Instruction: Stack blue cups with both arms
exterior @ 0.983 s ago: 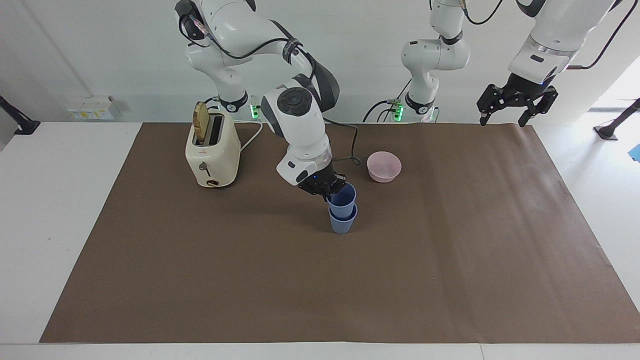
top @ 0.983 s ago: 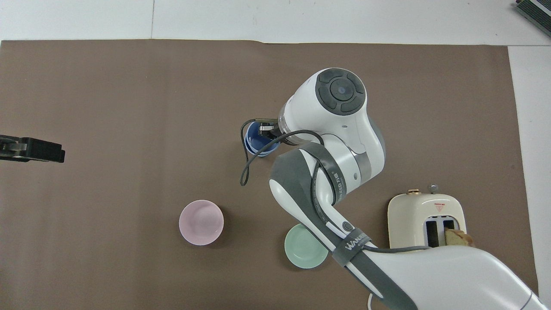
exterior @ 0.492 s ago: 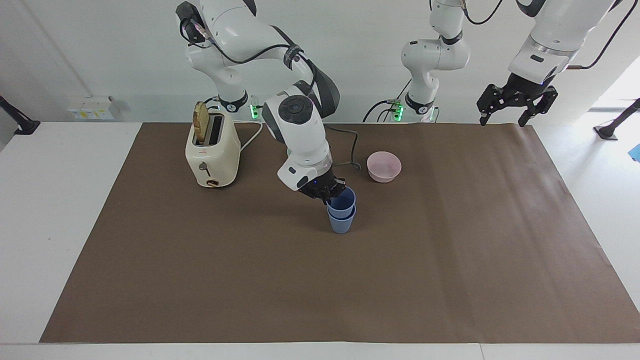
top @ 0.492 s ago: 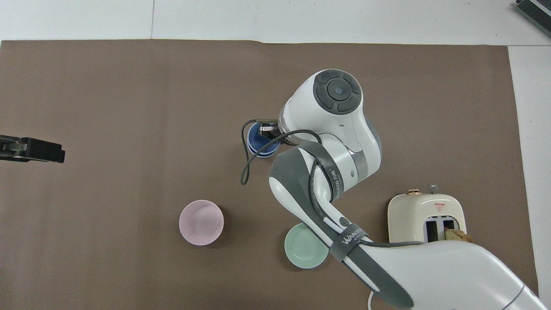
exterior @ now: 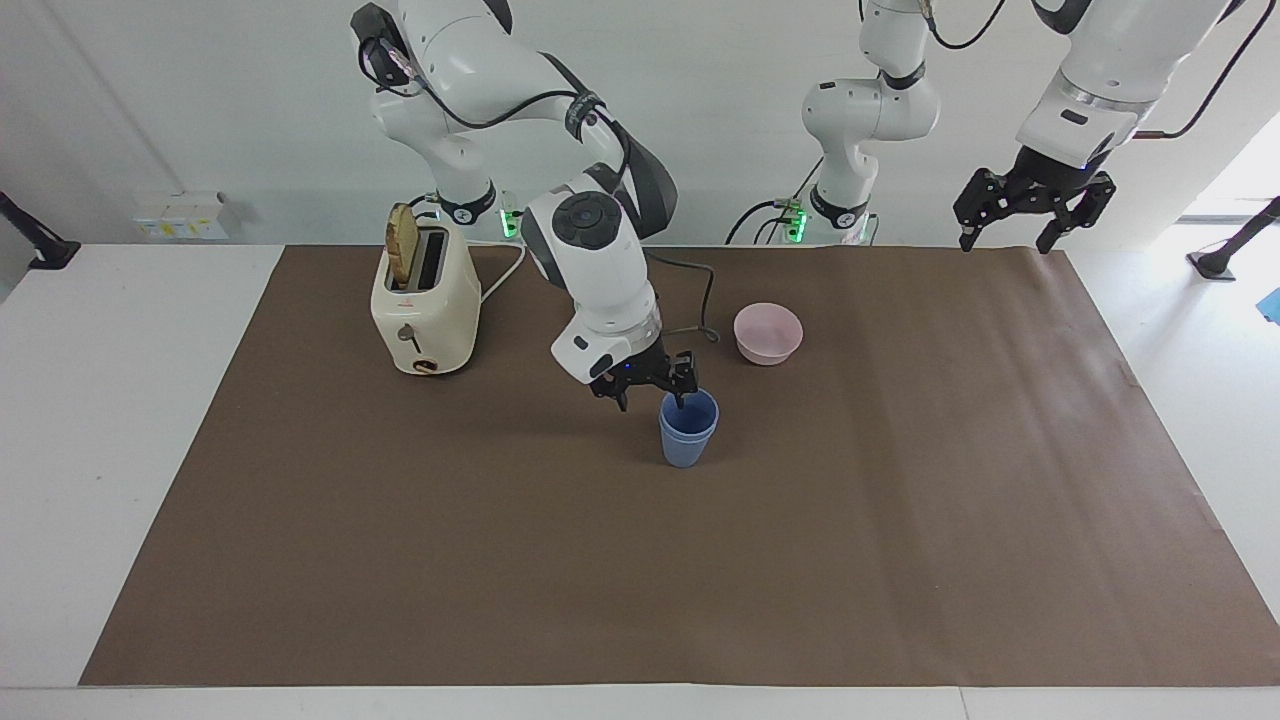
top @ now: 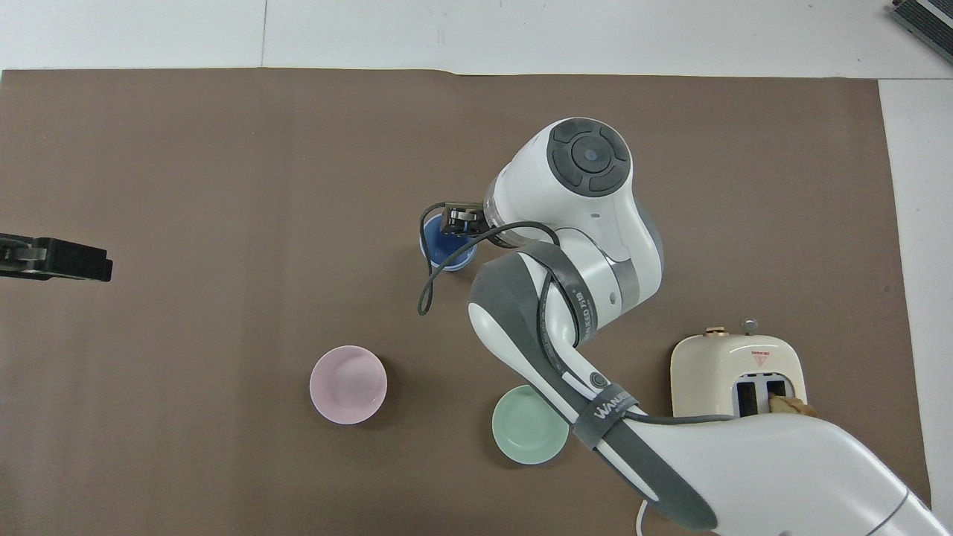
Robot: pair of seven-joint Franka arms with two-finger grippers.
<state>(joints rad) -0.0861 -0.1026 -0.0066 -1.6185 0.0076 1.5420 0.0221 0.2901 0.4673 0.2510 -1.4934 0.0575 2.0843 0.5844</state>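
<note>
The two blue cups (exterior: 688, 430) stand nested as one stack on the brown mat near the table's middle; only one rim shows. The stack also shows in the overhead view (top: 447, 251). My right gripper (exterior: 652, 396) is open just above the stack on the side toward the right arm's end, with one fingertip at the rim and holding nothing. It shows in the overhead view (top: 461, 220) at the stack's edge. My left gripper (exterior: 1005, 238) waits, open and empty, raised over the mat's corner at the left arm's end, and shows at the overhead view's edge (top: 56, 257).
A pink bowl (exterior: 768, 333) sits nearer to the robots than the stack. A green bowl (top: 527, 424) lies under the right arm, hidden in the facing view. A cream toaster (exterior: 424, 305) with a slice of toast stands toward the right arm's end.
The upper cup has dropped fully into the lower one. My right gripper has opened, let go of it and pulled slightly aside. The left arm has not moved.
</note>
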